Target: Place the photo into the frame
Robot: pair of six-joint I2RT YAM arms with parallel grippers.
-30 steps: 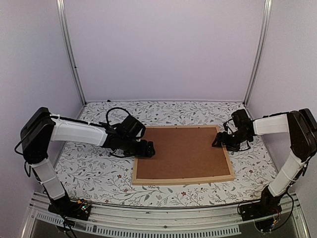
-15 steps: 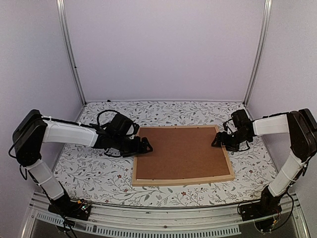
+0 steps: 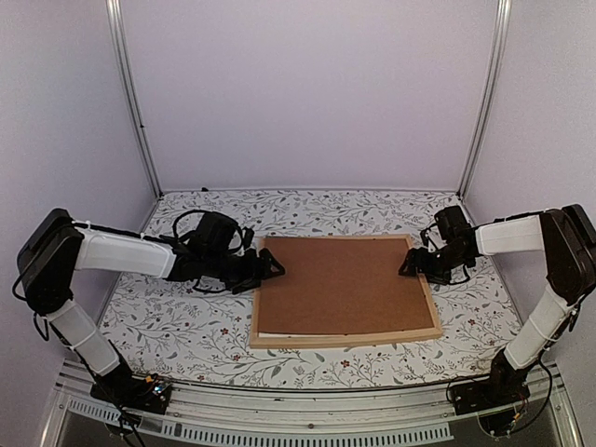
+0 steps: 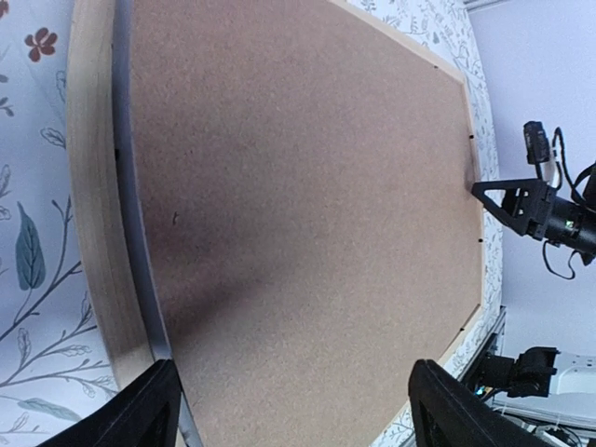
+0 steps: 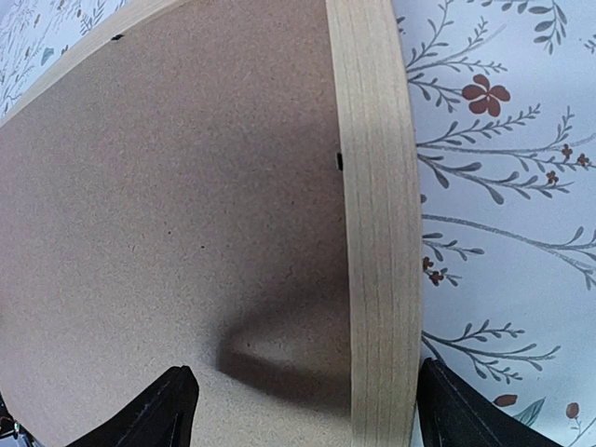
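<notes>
Seen from above, the frame [image 3: 345,337] is lying flat on the flower-print table [image 3: 186,326], back side up, with its long axis running left to right. It is holding the brown backing board [image 3: 340,284], which is filling nearly the whole opening; a pale sliver is showing along the board's near edge toward the left. I cannot see the photo in any view. I am reaching my left gripper [image 3: 270,267] in at the frame's left side near the far corner, and my right gripper [image 3: 407,267] at its right side, also toward the far end. On my left wrist camera, I am holding the left gripper [image 4: 293,391] with its fingers [image 4: 149,410] spread wide over the board [image 4: 298,186], clamping nothing. The wooden strip of the frame [image 4: 93,233] is running alongside it, with a thin grey gap between wood and board. My right gripper [image 4: 521,200] is showing at the opposite edge. On my right wrist camera, I am keeping the right gripper [image 5: 307,400] wide apart too, fingers [image 5: 172,410] straddling the frame's strip [image 5: 372,233] and the board [image 5: 168,186], with the table [image 5: 494,233] just beyond the wood.
</notes>
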